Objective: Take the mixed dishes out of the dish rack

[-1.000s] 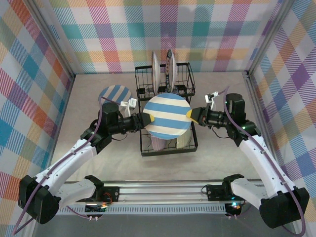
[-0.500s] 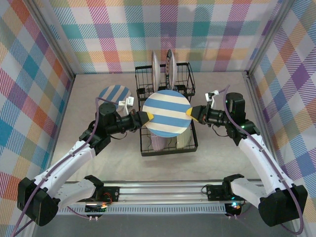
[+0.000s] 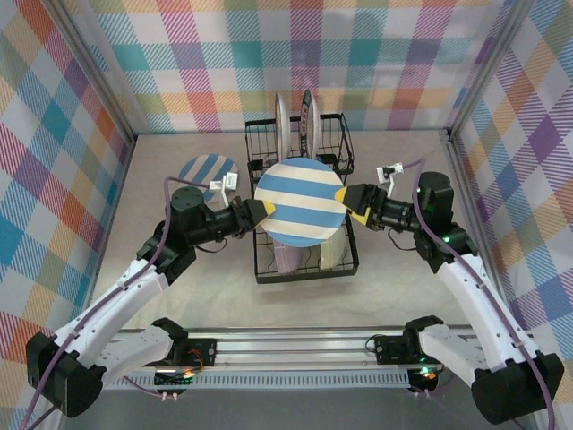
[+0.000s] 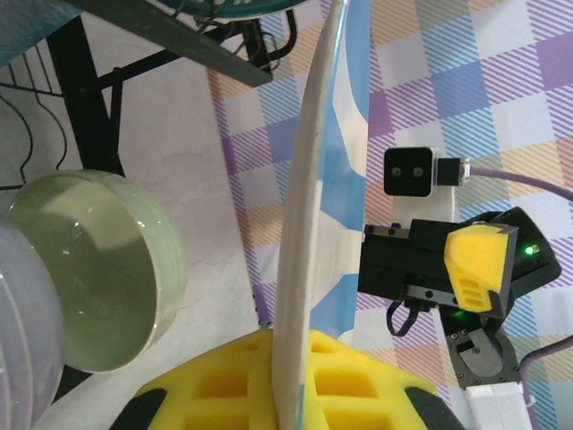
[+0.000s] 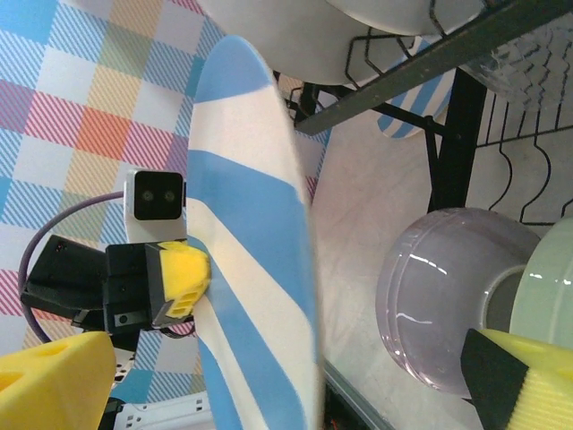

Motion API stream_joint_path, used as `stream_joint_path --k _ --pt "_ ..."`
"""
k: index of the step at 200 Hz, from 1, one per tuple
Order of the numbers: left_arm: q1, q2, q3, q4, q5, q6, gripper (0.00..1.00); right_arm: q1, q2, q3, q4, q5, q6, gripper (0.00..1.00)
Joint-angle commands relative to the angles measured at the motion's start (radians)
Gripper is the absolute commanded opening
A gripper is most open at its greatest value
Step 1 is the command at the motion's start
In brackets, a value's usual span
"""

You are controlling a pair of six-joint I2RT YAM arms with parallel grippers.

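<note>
In what looks like a handover above the dish rack (image 3: 304,279), the left tool (image 3: 265,210) clamps the striped plate (image 3: 300,201) by its left rim while the right tool (image 3: 350,206) stands open just off it; next, lay it on the left side of the bench (image 3: 224,296).

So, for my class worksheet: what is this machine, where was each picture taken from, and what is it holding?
Two robot arms stand at the near edge of a table. One picture looks down from above; the other two come from cameras on each wrist. The left end effector is shut on a large blue-and-white striped plate above the black wire dish rack. The right end effector is open at its opposite rim. A smaller blue-and-white striped plate lies on the table.
</note>
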Motion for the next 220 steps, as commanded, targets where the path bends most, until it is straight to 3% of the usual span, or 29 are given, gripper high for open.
stream_joint_path --k 1,47,86,160,193,220 --pt "-0.008 -0.051 0.105 0.007 -0.01 -0.001 0.0 0.003 -0.044 -0.021 0.046 0.02 -0.041 0.99" --pt "-0.005 -0.073 0.323 -0.215 -0.128 0.136 0.0 0.003 -0.113 -0.044 0.078 0.045 -0.068 0.99" --pt "0.076 -0.007 0.421 -0.206 -0.125 0.066 0.0 0.004 -0.151 -0.047 0.113 0.015 -0.081 0.99" --pt "0.427 0.12 0.484 -0.06 0.023 -0.067 0.0 0.005 -0.244 -0.081 0.097 -0.024 -0.114 0.99" --pt "0.598 0.173 0.411 0.04 0.076 -0.105 0.0 0.008 -0.214 -0.118 0.164 -0.061 -0.098 0.99" --pt "0.727 0.24 0.285 0.237 0.122 -0.21 0.0 0.015 -0.208 -0.127 0.166 -0.07 -0.128 0.99"
